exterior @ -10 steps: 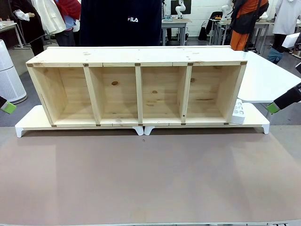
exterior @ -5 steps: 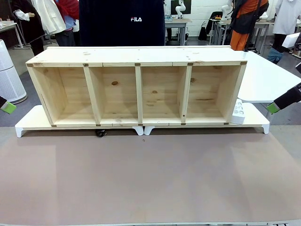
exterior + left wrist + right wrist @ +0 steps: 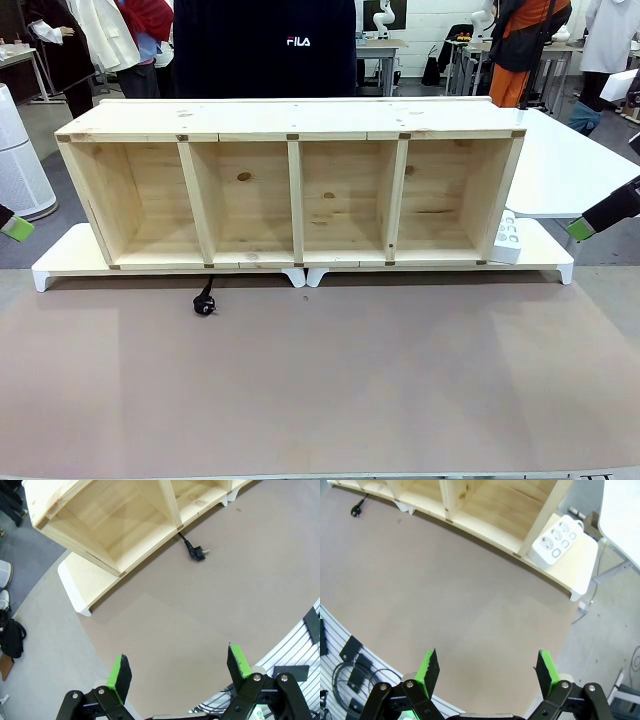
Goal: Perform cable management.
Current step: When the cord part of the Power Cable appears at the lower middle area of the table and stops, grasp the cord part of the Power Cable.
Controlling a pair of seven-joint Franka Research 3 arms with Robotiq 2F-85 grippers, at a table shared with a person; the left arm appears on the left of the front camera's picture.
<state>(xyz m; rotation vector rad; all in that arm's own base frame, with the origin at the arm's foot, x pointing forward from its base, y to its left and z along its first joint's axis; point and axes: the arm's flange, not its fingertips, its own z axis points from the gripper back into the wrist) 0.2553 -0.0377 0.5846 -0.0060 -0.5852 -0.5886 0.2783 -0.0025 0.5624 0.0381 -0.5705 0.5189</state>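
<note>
Front view: FILA on person's top (image 3: pixel 240 60); cable (image 3: pixel 205 300) loose; left fingers (image 3: pixel 119 672), right fingers (image 3: pixel 429 667) spread, empty.

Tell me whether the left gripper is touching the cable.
Apart. In the left wrist view, a wide stretch of bare tabletop separates the left gripper from the cable near the shelf.

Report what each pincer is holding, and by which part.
Nothing is held. The left pincer and right pincer are both open and empty; the cable lies loose on the table.
</note>
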